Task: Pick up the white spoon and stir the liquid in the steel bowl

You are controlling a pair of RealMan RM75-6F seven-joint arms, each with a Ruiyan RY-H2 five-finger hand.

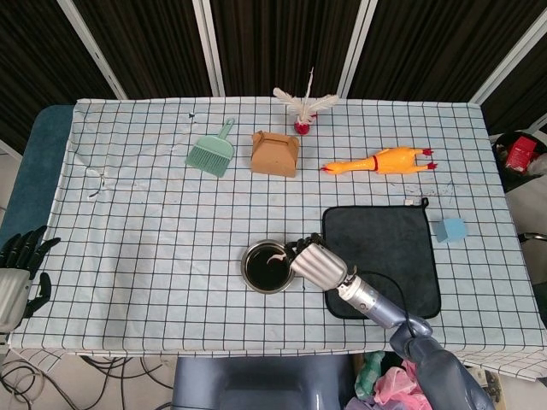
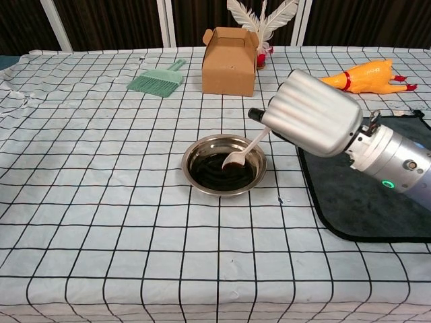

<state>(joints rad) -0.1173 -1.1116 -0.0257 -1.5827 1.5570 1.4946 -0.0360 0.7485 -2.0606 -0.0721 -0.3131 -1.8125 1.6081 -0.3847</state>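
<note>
A: The right robot hand (image 2: 315, 114) grips the white spoon (image 2: 245, 150) by its handle, fingers curled round the upper end; it hangs over the right rim of the steel bowl (image 2: 194, 156), its silver back toward the chest camera.

B: And the left robot hand (image 1: 19, 266)?

A: It hovers over the counter's left edge by the near left corner, dark fingers apart, holding nothing.

B: How much room is there round the bowl?

A: The bowl stands near the front edge, a little right of the middle. Bare checked cloth lies open to its left and in front. On its right the dark mat (image 1: 389, 252) starts just beside it, and the right forearm crosses the mat's near left corner.

B: What does the spoon look like?

A: It slants down to the left from the hand, its small bowl low over the dark liquid (image 2: 219, 176) and stained brown. Whether it touches the surface cannot be told.

B: What is along the far edge?

A: A green brush (image 1: 211, 152), a brown box (image 1: 274, 153), a feathered shuttlecock (image 1: 302, 109) and a rubber chicken (image 1: 380, 160), all well apart from the bowl. A blue block (image 1: 450, 229) lies toward the right edge, beyond the mat.
</note>
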